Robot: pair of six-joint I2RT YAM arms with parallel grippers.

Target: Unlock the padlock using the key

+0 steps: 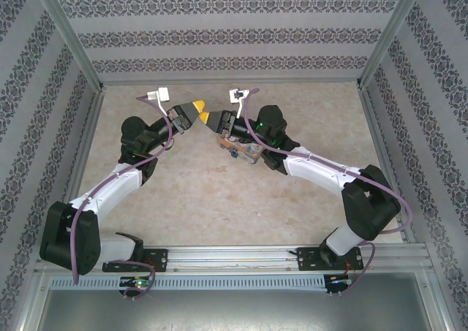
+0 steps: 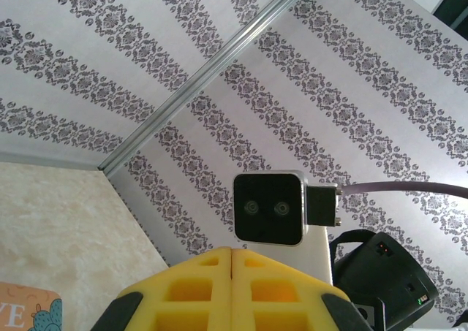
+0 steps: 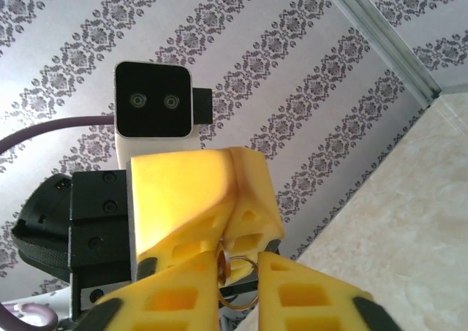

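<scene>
My two grippers meet tip to tip above the back of the table. The left gripper (image 1: 199, 106) (image 2: 231, 250) has its yellow fingers pressed together. In the right wrist view its tips (image 3: 235, 225) pinch the head of a small brass key (image 3: 224, 264), and a thin ring (image 3: 247, 296) hangs from the key. The right gripper (image 1: 204, 116) (image 3: 240, 256) is nearly shut, with a finger on each side of the key and ring; its left finger lies against the key. I cannot make out the padlock; it is hidden or out of view.
The orange-and-blue tin (image 1: 247, 153) (image 2: 22, 313) lies on the beige table under the right wrist. Patterned walls with metal corner posts (image 1: 69, 35) close in the table on three sides. Each wrist camera (image 2: 268, 208) (image 3: 153, 101) faces the other.
</scene>
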